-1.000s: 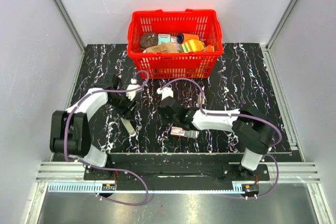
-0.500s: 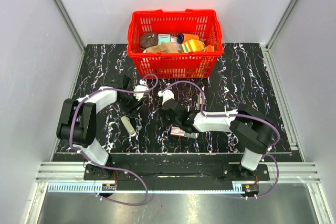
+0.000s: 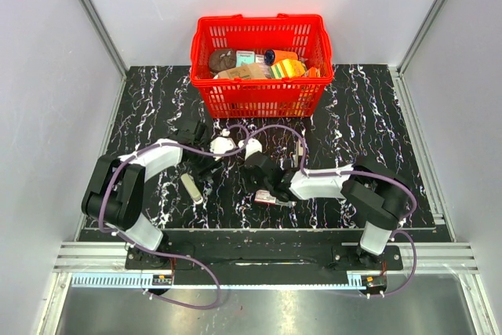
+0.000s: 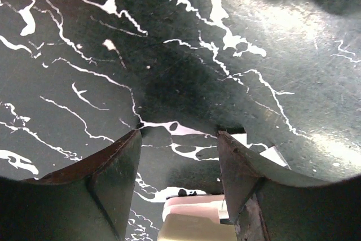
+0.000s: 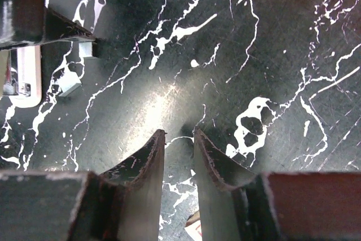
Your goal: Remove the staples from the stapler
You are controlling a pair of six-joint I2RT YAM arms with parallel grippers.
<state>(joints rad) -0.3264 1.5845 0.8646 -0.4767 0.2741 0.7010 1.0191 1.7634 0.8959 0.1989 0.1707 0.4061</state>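
The cream-white stapler (image 3: 190, 188) lies on the black marble table, left of centre, with no gripper touching it. My left gripper (image 3: 210, 164) is up and to the right of it, open (image 4: 179, 132). A cream and pale pink thing (image 4: 189, 221) lies low between its fingers; I cannot tell what it is. My right gripper (image 3: 251, 164) faces the left one, its fingers almost together with nothing between them (image 5: 179, 134). A white piece with metal (image 5: 22, 77) shows at the left edge of the right wrist view.
A red basket (image 3: 259, 100) full of goods stands at the back centre. A small flat red-white box (image 3: 271, 198) lies just in front of the right gripper. Purple cables loop over both arms. Grey walls stand on both sides.
My left arm has swung right and away from the stapler, which stays put. My right gripper has shifted slightly right. The two grippers are now closer together.
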